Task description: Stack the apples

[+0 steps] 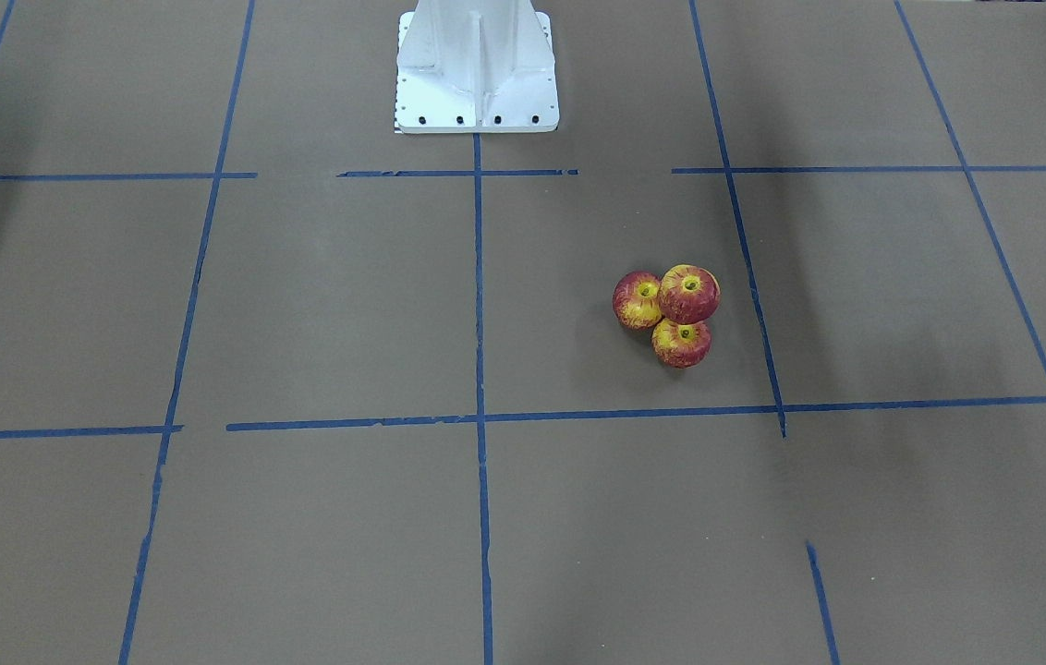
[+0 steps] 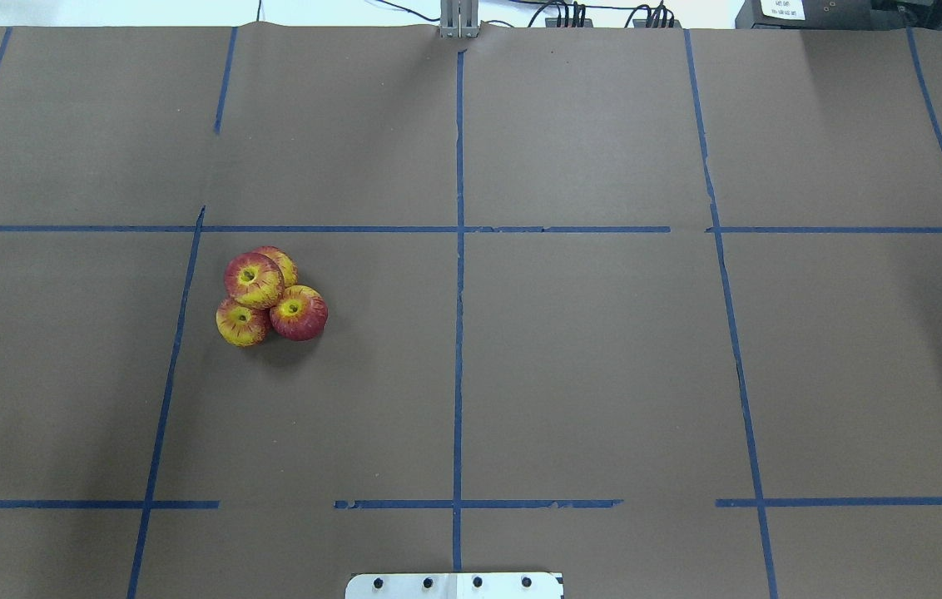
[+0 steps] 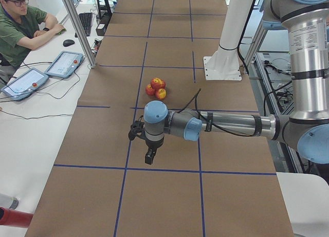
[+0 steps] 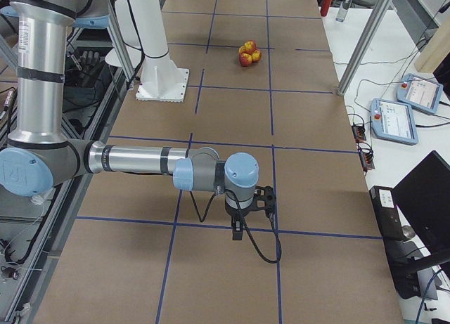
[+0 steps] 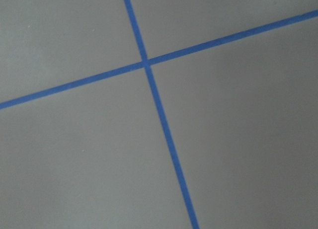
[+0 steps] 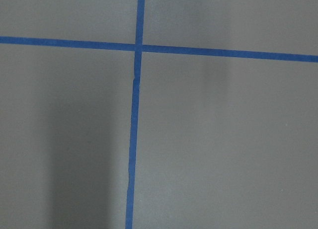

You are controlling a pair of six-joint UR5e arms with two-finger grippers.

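Tabletop seen from its left end: nearest the lens, the left end effector hangs pointed straight down above the brown paper, near a crossing in the blue tape grid, w/ a black cable looped off its forearm. Whether its fingers are spread or pressed together can't be told from this angle. Its wrist cam shows only paper & a tape crossing. Beyond it, on the robot's left half of the tabletop, sit the apples, red w/ yellow streaks, in one tight pile. The top apple rests dimple-up on three others that are bunched & touching, the front-left apple, the front-right apple and the back apple, the last mostly hidden under the top one. The pile lies in the grid square btwn the centre tape line & the next line to the robot's left, closer to the latter, well apart from both arms. Past it stands the white pedestal at the robot's edge. An operator in a green shirt sits at the side desk opp. At the far end the right end effector hangs pointed down beside a tape line; fingers' state can't be told either.
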